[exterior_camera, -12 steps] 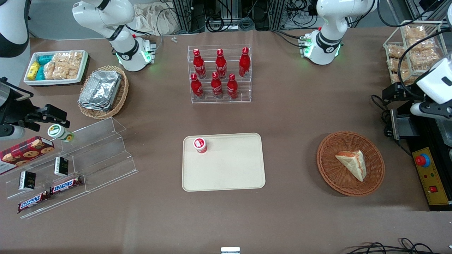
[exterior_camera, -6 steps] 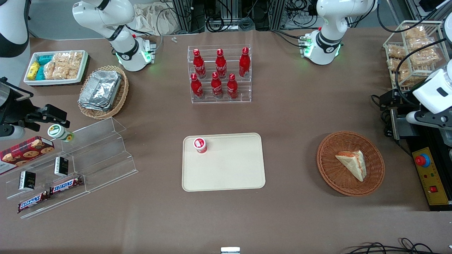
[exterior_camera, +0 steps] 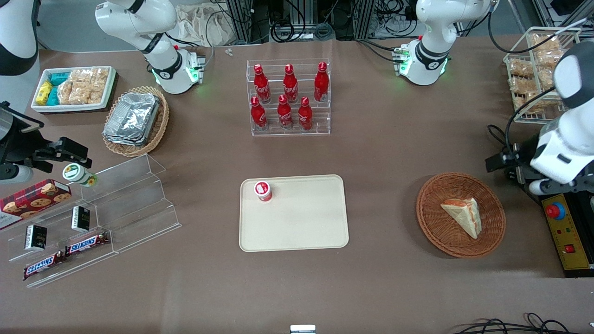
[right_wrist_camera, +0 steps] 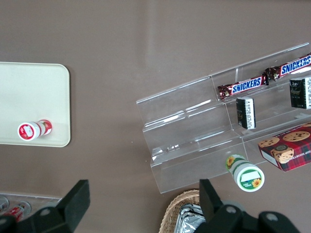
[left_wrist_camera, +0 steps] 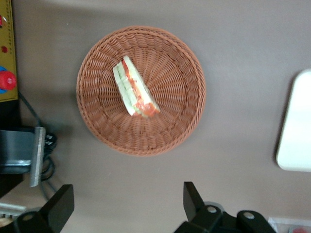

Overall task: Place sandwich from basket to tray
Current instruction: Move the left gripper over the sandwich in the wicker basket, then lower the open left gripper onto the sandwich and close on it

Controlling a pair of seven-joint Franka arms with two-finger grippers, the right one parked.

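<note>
The claw [left_wrist_camera: 125,204] hangs in the air above the bare brown worktop [exterior_camera: 394,153], just off the rim of the round reddish-brown wicker basket [exterior_camera: 429,222] and a little farther from the front camera than it. Its two dark fingers [left_wrist_camera: 193,198] stand wide apart with nothing between them. In the wrist view the whole basket [left_wrist_camera: 175,121] shows below the claw, none of it touched.

The sandwich [exterior_camera: 462,215], a triangular wedge of white bread with an orange-red and green filling along one edge, lies in the basket, resting on the woven bottom [left_wrist_camera: 133,92] close to the middle. It is lower than the claw and nearer the front camera.

The beige rectangular tray [exterior_camera: 301,227] sits flat on the worktop well apart from the claw, toward the parked arm's end from the basket. A small red-lidded cup [exterior_camera: 262,190] stands on the tray's corner farthest from the claw. Only a rounded edge of the tray [left_wrist_camera: 296,126] shows in the wrist view.
</note>
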